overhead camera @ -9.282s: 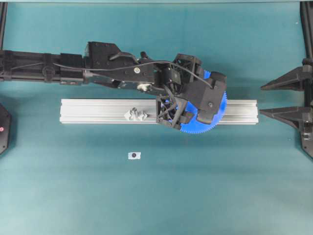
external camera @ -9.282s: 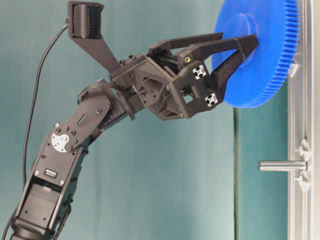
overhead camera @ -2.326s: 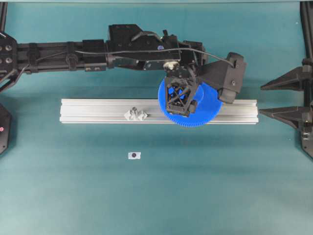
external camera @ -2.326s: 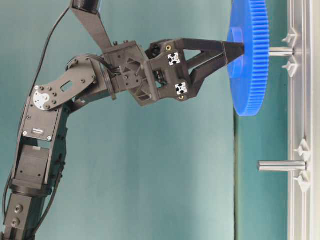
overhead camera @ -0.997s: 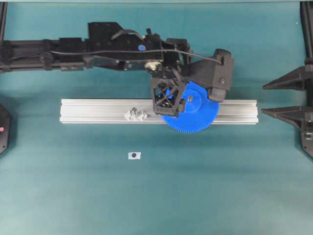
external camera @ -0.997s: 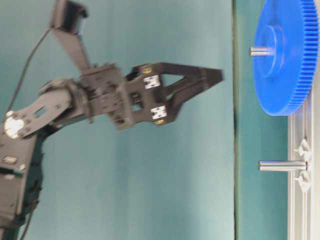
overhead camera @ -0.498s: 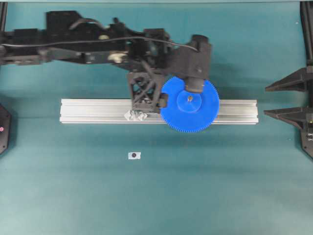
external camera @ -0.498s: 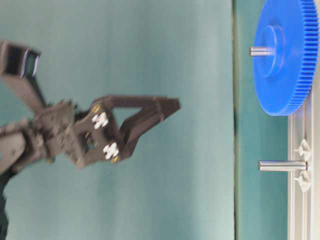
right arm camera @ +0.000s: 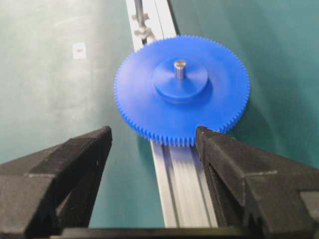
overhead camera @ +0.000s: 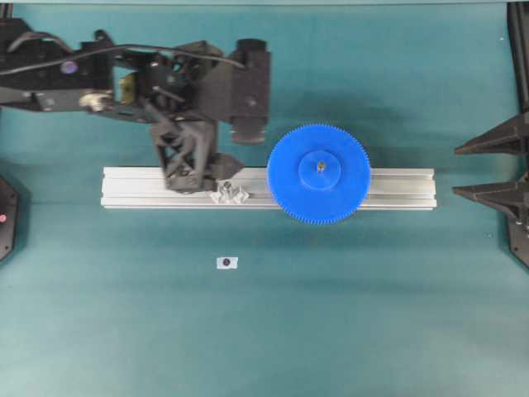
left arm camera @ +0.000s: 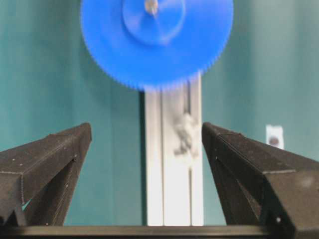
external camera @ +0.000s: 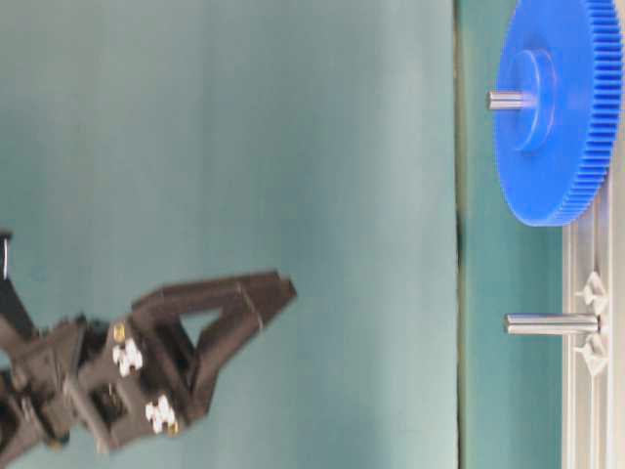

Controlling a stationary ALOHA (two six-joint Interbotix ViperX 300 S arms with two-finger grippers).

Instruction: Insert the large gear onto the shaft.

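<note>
1. Blue plastic, the large gear (overhead camera: 318, 174) lies flat on the aluminium rail (overhead camera: 140, 188), threaded over the shaft (right arm camera: 179, 68), whose silvery tip pokes up through the raised hub.
2. From table level the gear sits against the rail with the shaft's end standing out of its centre.
3. Nothing grips the gear; both grippers are clear of it.
4. Overhead, the left gripper (overhead camera: 192, 172) hangs over the rail's left part, well apart from the gear, its jaws spread wide with nothing between them.
5. Just beside it on the rail stands a second pin (external camera: 552, 323) with small clear mounts at its base.
6. At the right edge, the right gripper (overhead camera: 492, 169) also has its jaws spread wide and empty, pointing toward the gear.
7. On the teal table (overhead camera: 331, 314) lies a small white tag (overhead camera: 226, 262).
</note>
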